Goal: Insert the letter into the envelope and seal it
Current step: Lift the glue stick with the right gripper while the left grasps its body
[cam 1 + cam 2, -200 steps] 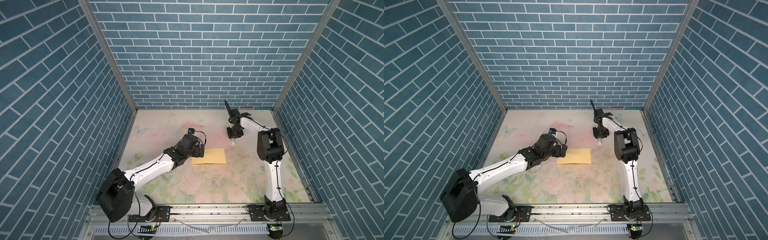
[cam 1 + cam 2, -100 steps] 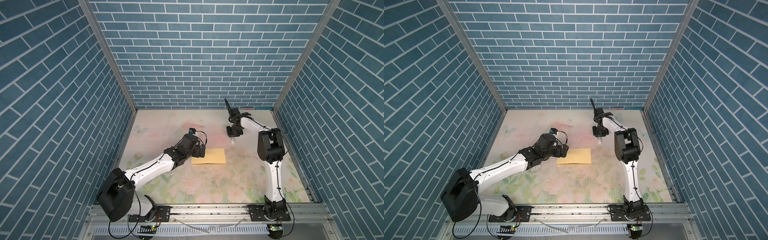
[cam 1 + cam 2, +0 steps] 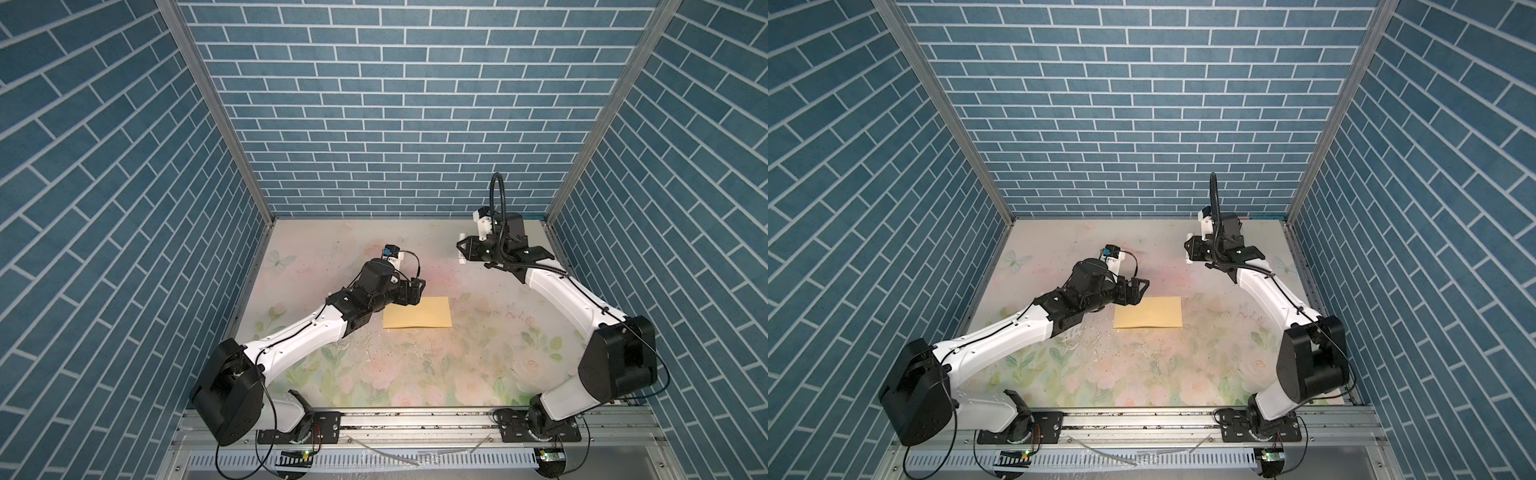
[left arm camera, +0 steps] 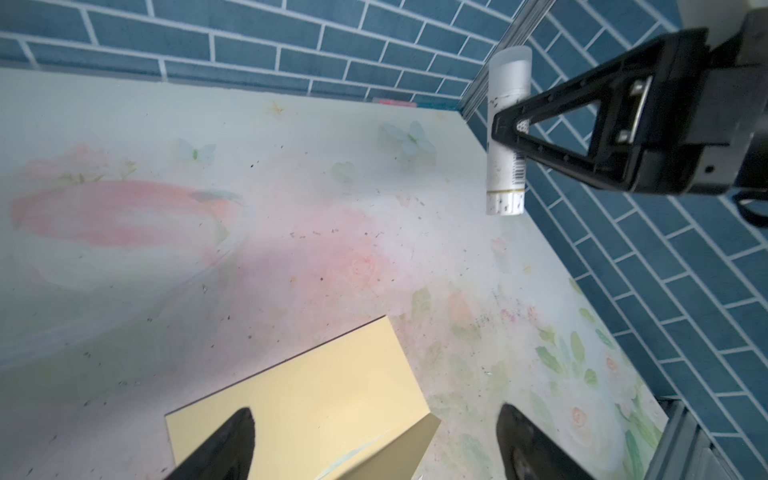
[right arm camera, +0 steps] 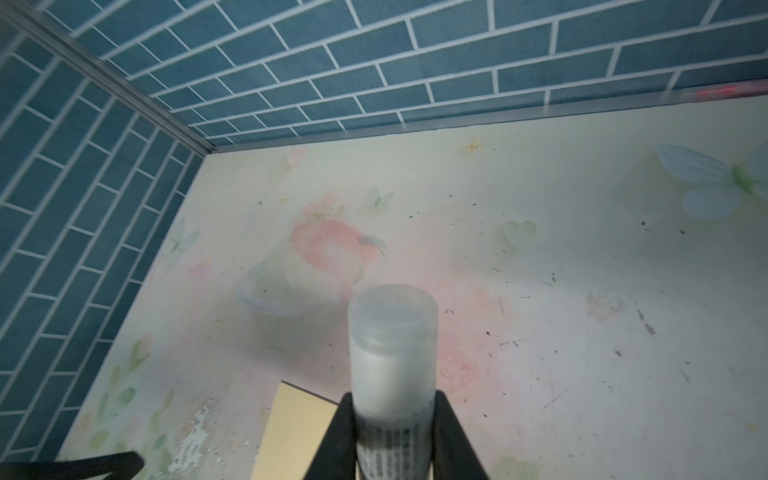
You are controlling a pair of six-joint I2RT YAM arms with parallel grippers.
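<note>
The yellow-tan envelope (image 3: 417, 312) (image 3: 1149, 312) lies flat mid-table. In the left wrist view one edge of the envelope (image 4: 299, 399) is folded up slightly. My left gripper (image 3: 417, 286) (image 3: 1139, 286) (image 4: 374, 436) hangs open over its back-left corner, one finger above the paper, the other beyond its edge. My right gripper (image 3: 462, 249) (image 3: 1188, 250) (image 5: 392, 415) is shut on a white glue stick (image 3: 462, 261) (image 4: 508, 137) (image 5: 392, 353), held upright above the table behind and to the right of the envelope (image 5: 299, 432). The letter is out of view.
The floral table mat (image 3: 415, 374) is ringed by blue brick walls (image 3: 395, 104) on three sides. A metal rail (image 3: 415, 415) with both arm bases runs along the front edge. Small dark specks dot the mat.
My left gripper has edged right over the envelope's corner and its jaws have narrowed a little. My right arm's elbow has swung down to the right, and the glue stick sits higher.
</note>
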